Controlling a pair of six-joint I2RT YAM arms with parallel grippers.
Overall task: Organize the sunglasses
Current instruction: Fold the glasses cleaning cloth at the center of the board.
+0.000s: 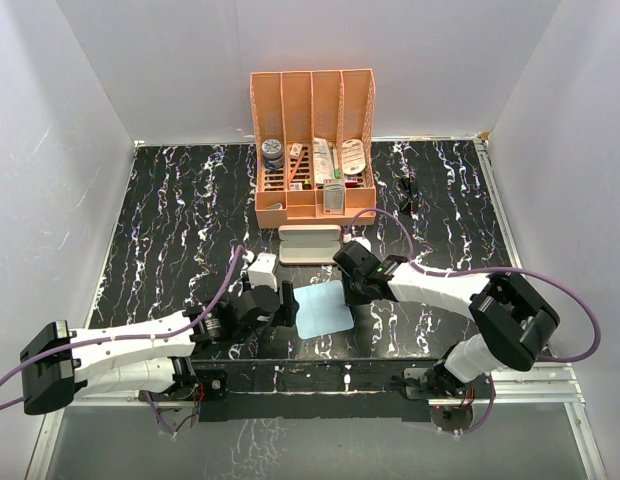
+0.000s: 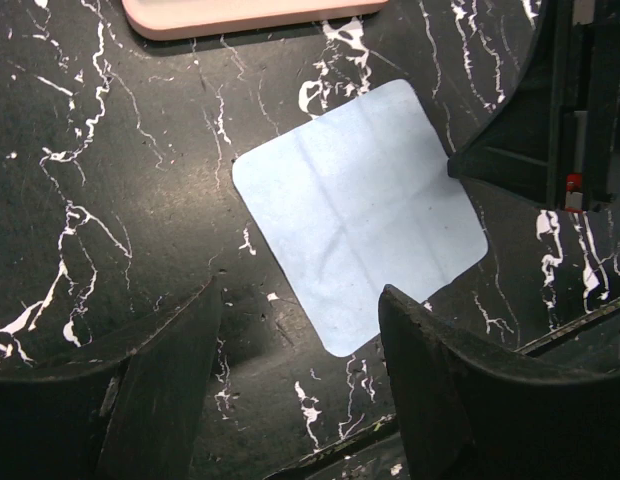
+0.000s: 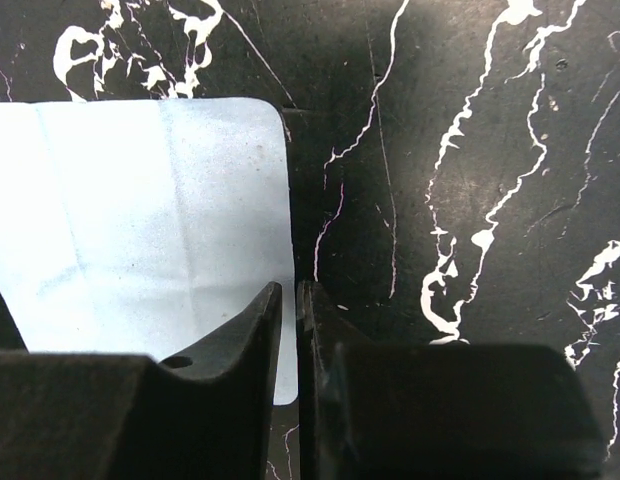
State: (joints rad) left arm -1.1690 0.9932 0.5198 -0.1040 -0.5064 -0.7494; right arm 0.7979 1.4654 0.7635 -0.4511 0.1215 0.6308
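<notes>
The sunglasses (image 1: 406,192), small and black, lie on the dark marble table (image 1: 170,220) to the right of the orange organizer. A light blue cloth (image 1: 322,308) lies flat in front of the pink case (image 1: 310,243). My left gripper (image 1: 280,298) hovers at the cloth's left edge. In the left wrist view the left gripper (image 2: 301,290) is open and empty above the near corner of the cloth (image 2: 360,210). My right gripper (image 1: 347,290) is at the cloth's right edge. Seen from the right wrist, this gripper (image 3: 290,285) has its jaws a slit apart over the edge of the cloth (image 3: 140,220), gripping nothing.
An orange desk organizer (image 1: 312,100) with several upright slots and small items stands at the back centre. The pink case (image 2: 250,12) shows at the top of the left wrist view. White walls close in the table on three sides.
</notes>
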